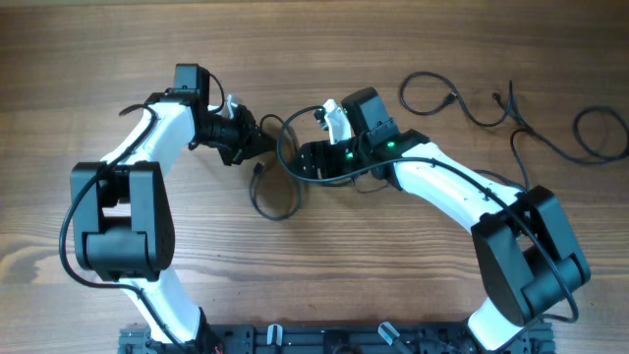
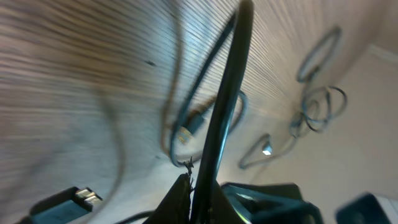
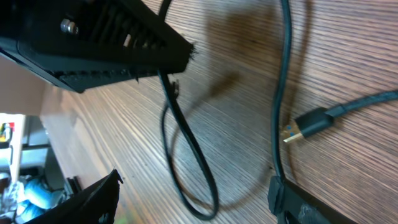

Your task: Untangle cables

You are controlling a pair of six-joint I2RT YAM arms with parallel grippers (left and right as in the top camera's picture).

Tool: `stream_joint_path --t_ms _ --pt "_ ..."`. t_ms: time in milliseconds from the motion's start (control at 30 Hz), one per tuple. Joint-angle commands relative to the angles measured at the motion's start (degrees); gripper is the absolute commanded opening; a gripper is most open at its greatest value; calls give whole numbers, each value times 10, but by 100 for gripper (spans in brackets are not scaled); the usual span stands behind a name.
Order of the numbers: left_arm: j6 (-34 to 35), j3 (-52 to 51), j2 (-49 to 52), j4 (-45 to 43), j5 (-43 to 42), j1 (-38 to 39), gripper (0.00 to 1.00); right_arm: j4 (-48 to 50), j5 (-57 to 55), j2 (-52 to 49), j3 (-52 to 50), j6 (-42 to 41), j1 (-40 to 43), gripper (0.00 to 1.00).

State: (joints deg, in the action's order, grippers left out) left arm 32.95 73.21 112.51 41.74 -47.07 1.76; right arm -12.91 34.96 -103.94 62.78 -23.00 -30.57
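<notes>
A black cable (image 2: 227, 93) runs up from my left gripper (image 2: 191, 180), which is shut on it near the middle of the table. In the overhead view this left gripper (image 1: 263, 146) faces my right gripper (image 1: 295, 162), and a loop of cable (image 1: 275, 216) lies on the wood below them. My right gripper (image 3: 196, 183) stands open just above the table, with a narrow cable loop (image 3: 193, 168) lying between its fingers (image 3: 93, 199) and untouched. A plug end with a gold tip (image 3: 308, 124) rests close to its right finger. Another plug (image 2: 68, 199) lies by the left gripper.
More loose black cables (image 1: 437, 84) lie at the back right, with a further loop (image 1: 600, 128) near the right edge. Both arm bases stand at the table's front edge, and the right arm (image 1: 462, 192) reaches across the right half.
</notes>
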Motion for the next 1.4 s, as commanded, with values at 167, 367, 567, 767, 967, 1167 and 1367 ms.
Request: stream_joint_path --t_ms 167,367,567,767,967,1167,1367 --pt "8 -1 6 1 -128 -1 13 17 22 -7 5 -18 -13 79" --pt "8 -1 6 3 -237 -1 13 16 24 -7 5 -26 -19 72" --pt "6 -1 6 2 -268 -1 14 16 23 -7 5 -26 -24 40" --pt "3 -1 6 -2 -198 -1 22 -12 -53 -7 5 -38 -24 4" --pt "3 -1 6 -11 -29 -1 71 -21 -103 -7 5 -41 -24 4" --pt "3 -1 6 -35 195 -1 87 -28 -160 -7 5 -41 -24 4" --pt "4 -1 7 -40 330 -1 92 -28 -163 -7 5 -34 -24 4"
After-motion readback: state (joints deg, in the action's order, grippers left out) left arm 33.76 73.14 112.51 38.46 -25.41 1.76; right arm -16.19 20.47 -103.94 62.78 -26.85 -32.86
